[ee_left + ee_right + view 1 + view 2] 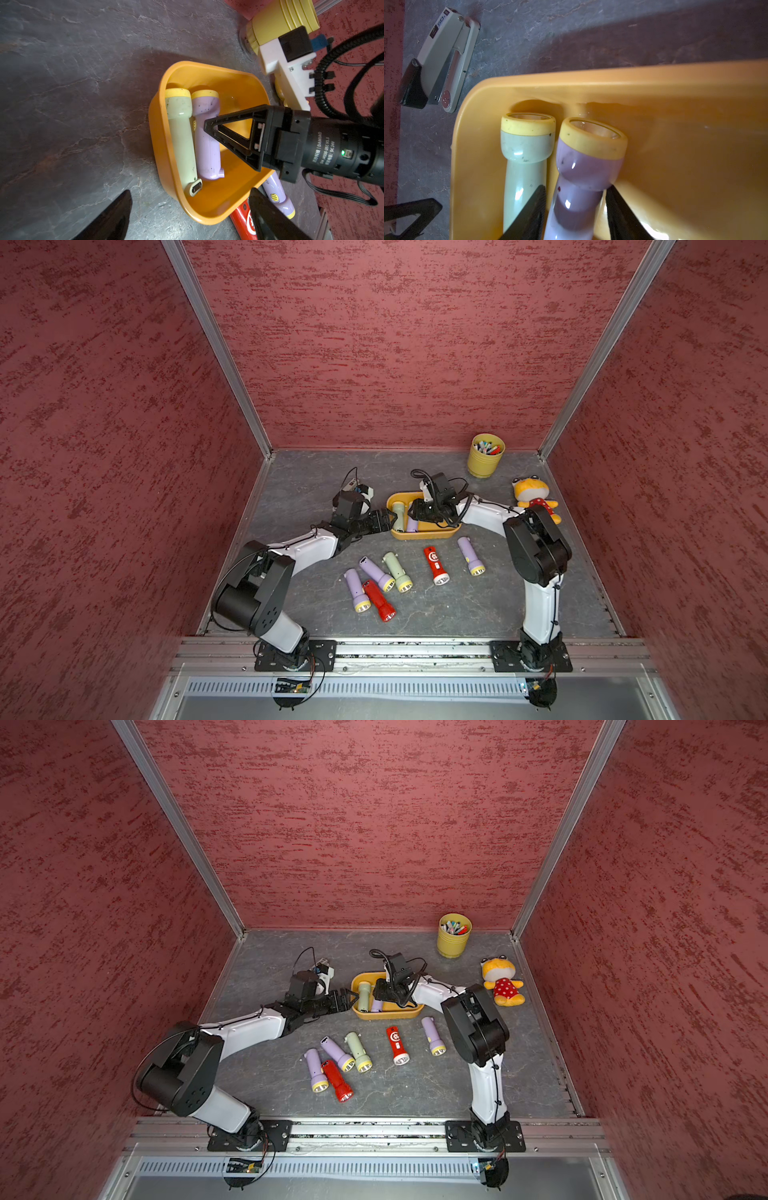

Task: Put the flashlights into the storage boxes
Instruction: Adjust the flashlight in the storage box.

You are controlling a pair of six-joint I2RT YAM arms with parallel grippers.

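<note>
The orange-yellow storage box [419,536] [386,1014] holds a pale green flashlight [399,516] [182,149] and a lilac flashlight [412,524] [205,145] side by side. My right gripper [414,515] [577,187] reaches into the box. It is closing on the lilac flashlight's [583,187] body just behind its yellow-rimmed head. My left gripper [388,519] [191,224] is open at the box's left end, with the box's corner [199,218] between its fingers. Several more flashlights lie on the table in front, among them a red one with a white emblem [435,564].
A yellow cup of pens [485,456] stands at the back right, with a plush toy [534,499] beside it. A grey-white stapler [444,58] lies behind the box's left end. Red walls close in three sides.
</note>
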